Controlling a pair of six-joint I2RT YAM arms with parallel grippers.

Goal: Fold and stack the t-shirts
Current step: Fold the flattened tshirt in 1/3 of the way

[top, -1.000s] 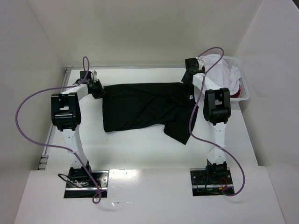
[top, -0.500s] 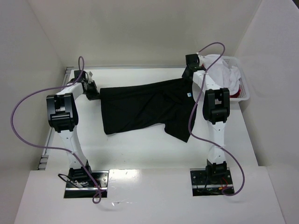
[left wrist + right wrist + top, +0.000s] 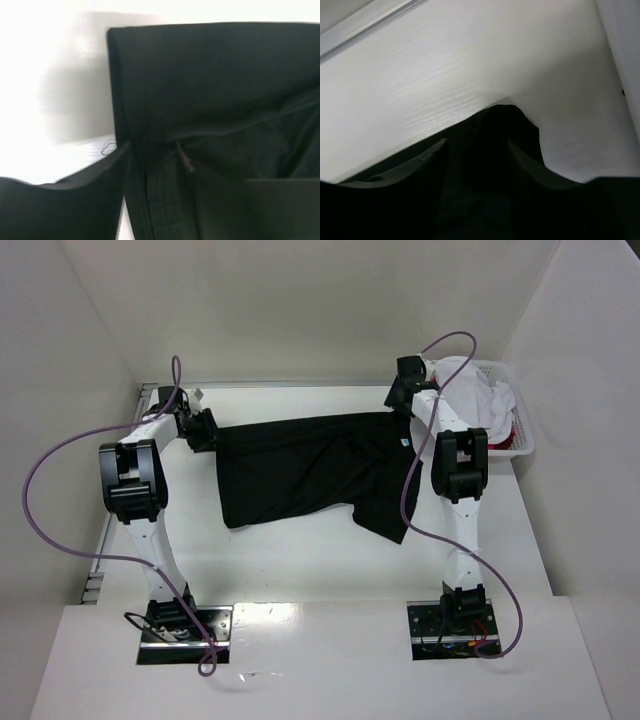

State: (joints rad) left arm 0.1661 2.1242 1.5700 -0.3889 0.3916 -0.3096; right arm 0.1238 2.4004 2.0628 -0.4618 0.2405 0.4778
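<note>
1. Black t-shirt (image 3: 310, 465) is spread across the middle of the table (image 3: 300, 560). Its far edge is stretched in a line between the two arms. The near part lies on the table, with one flap reaching nearer on the right side.
2. Left gripper (image 3: 205, 430) is at the shirt's far-left corner, opening to let go of the cloth. In the left wrist view the cloth lies loose between the gripper's open fingers (image 3: 75, 200). The shirt (image 3: 215, 80) runs away to the right from there.
3. Right gripper (image 3: 400, 400) is at the far-right corner, also letting go of the black t-shirt. In the right wrist view the gripper (image 3: 477, 170) has a hump of black cloth (image 3: 500, 125) standing up between its fingers. Dark on dark, so the exact jaw gap can't be read, but the jaws are about half open.
4. The basket (image 3: 522, 445) sits at the far right edge of the table, just right of the right arm.
5. A white shirt (image 3: 478, 398) is heaped in the basket and spills over its left rim. A red shirt (image 3: 515, 428) shows under it at the right side.
6. Both arms reach towards the far side, with purple cables (image 3: 60, 470) looping off them.
</note>
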